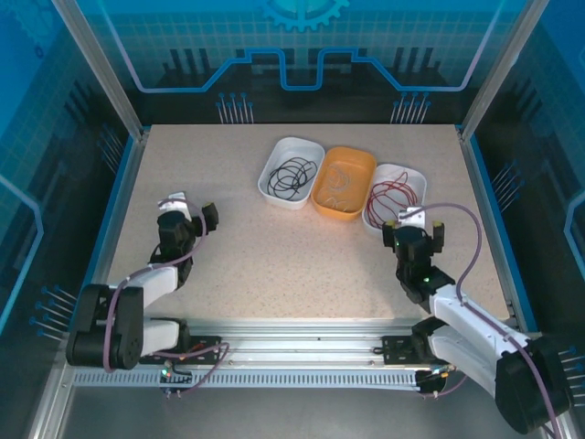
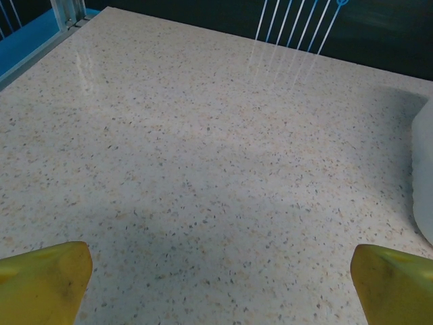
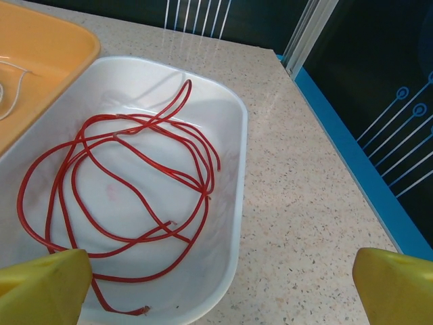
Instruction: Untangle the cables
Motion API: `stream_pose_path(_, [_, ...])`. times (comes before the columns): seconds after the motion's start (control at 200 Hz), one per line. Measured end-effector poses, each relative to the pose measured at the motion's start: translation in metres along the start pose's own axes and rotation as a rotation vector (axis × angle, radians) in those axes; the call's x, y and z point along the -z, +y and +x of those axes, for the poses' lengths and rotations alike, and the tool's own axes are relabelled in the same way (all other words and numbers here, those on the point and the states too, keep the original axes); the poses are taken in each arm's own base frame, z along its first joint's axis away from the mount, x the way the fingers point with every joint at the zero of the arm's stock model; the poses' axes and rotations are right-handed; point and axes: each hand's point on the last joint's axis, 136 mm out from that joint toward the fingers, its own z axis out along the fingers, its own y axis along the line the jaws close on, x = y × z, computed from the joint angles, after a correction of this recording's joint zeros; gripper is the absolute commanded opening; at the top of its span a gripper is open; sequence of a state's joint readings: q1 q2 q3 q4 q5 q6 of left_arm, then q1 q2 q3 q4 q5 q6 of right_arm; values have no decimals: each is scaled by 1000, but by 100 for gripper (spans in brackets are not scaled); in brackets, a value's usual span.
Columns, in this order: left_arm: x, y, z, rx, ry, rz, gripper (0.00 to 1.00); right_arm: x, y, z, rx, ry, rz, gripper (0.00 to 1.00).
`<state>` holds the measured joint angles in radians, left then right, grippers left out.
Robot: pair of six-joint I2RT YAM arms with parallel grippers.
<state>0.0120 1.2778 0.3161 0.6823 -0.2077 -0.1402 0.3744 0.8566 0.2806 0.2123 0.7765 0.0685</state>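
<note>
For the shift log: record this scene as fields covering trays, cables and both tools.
trays: three in a row at the far side of the table
left white tray: black cable, loosely coiled
orange tray: white cable, thin and faint
right white tray: red cable, loose overlapping loops
cable separation: one colour per tray
left tool: open, holding nothing, over bare table left of the trays
right tool: open, holding nothing, near edge of the red cable's tray
</note>
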Motion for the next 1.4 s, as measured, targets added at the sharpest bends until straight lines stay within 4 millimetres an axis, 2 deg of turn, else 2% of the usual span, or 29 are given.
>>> stream_pose_path(0.12, [-5,-1,2,-8,-38,35,99,1,-3,-1,-28,-38,-22,100])
stream_pose_path(0.29, [-19,2,22,3,-26,90,99,-4,-8,-8,-69,-59,-42,100])
stream_pose_path(0.385, [-22,-5,34,-12,16,143,99,-11,-7,-6,-74,-52,-57,100])
stream_pose_path(0.545, [-25,-31,18,-52,-3,280,99,-24,-2,1,-75,-32,-79,100])
stream_pose_path(0.65, [-25,-40,13,-73,-15,331,99,-30,3,3,-78,-37,-96,100])
stream_pose_path(0.835, [-23,-45,16,-79,1,360,99,-44,7,1,-104,-69,-116,100])
stream_pose_path(1.221, [-23,-46,17,-79,5,365,99,-70,30,6,-121,-127,-181,100])
stream_pose_path(1.296, [-23,-46,17,-80,5,368,99,-71,32,8,-121,-131,-192,100])
stream_pose_path(1.401, [-23,-47,18,-80,6,371,99,-70,33,-1,-133,-166,-208,100])
